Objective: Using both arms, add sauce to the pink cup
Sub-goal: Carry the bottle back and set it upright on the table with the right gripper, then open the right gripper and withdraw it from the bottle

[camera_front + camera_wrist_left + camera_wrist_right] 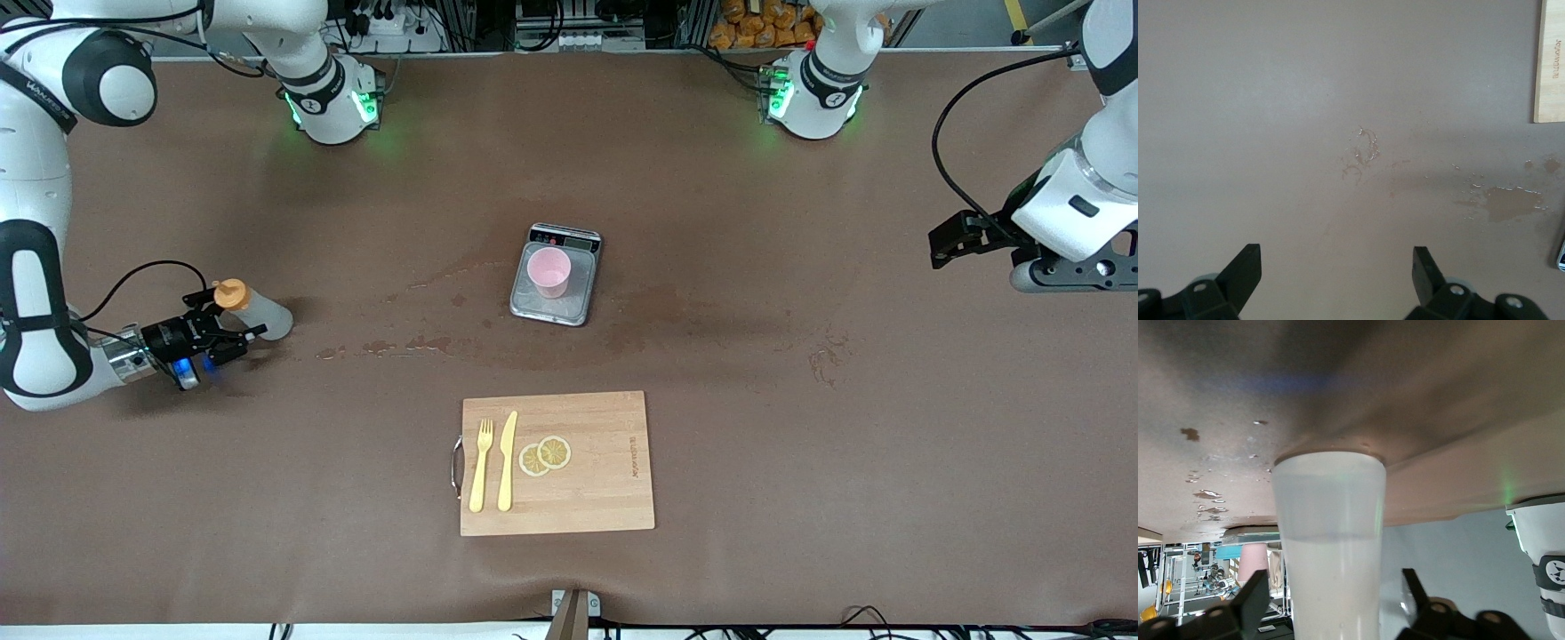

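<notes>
Counted: two white jointed arms, two black grippers, one sauce bottle (253, 311), one pink cup (548, 271), one steel scale (582, 298), one wooden board (605, 498), one fork (481, 464), one knife (508, 460), two lemon slices (545, 455).

Sauce bottle at middle left of the front frame, standing on the brown table toward the right arm's end, orange nozzle cap (231, 293) uppermost. Translucent greyish-white body, tapered, liquid line visible partway along it in the right wrist view (1330, 547).

Right gripper (233, 336) low at the bottle, fingers spread, one (1248, 603) on each side of the body with a gap showing: released, not clamping.

Left gripper (944, 244) at the right edge of the front frame, up over bare table at the left arm's end, waiting. Fingers (1245, 267) spread wide, holding nothing.

Pink cup at frame centre, upright on the scale's plate, plain, tapered, no handle, narrower than the plate. Scale: square steel plate, dark display strip along its upper edge.

Nothing standing between bottle and cup; only wet patches (418, 342) and ring marks on the table there.

Board at lower centre, pale wood, rectangular, metal handle (457, 465) on its edge toward the right arm's end. Fork and knife yellow, side by side; slices overlapping just beside the knife.

Table covering matte brown, slightly stained.
</notes>
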Controlling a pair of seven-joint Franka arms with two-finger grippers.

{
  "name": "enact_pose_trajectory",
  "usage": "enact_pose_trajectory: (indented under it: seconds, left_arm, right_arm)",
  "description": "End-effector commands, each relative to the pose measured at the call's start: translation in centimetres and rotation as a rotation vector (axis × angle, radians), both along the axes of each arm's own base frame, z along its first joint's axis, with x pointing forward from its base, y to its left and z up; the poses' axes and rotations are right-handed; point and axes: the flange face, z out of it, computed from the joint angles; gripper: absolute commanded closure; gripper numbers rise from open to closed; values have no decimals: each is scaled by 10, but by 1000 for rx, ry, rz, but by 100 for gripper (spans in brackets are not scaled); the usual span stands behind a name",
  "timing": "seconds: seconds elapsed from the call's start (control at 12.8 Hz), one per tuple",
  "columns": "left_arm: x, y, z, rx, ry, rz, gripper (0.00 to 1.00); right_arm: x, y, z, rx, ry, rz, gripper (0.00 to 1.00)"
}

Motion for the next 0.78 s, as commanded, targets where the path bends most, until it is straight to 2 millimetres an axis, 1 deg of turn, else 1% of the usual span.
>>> enact_pose_trajectory:
  seconds: [0.0,0.08,0.31,0.39,0.47,0.55,0.7]
  left_arm:
    - [-8,-1,7,-12,-4,3,0]
    - [-8,-1,7,-12,-4,1,0]
    - [-7,-1,6,-12,-2,3,0]
    - [-8,-1,7,-12,-4,1,0]
    - [-8,-1,8,-13,-5,0,0]
    - [-8,-1,8,-13,-5,-2,0]
    - [-8,-1,8,-13,-5,-2,0]
  right_arm:
    - [8,-17,22,13,-37,-28,0]
    - [12,-29,36,4,-65,-39,0]
    - [33,-35,88,-31,-126,33,0]
    - [37,-35,101,-29,-139,47,0]
    - [39,-33,108,-21,-147,56,0]
    - [44,-27,122,-15,-170,67,0]
    - [51,-17,158,-36,-217,87,0]
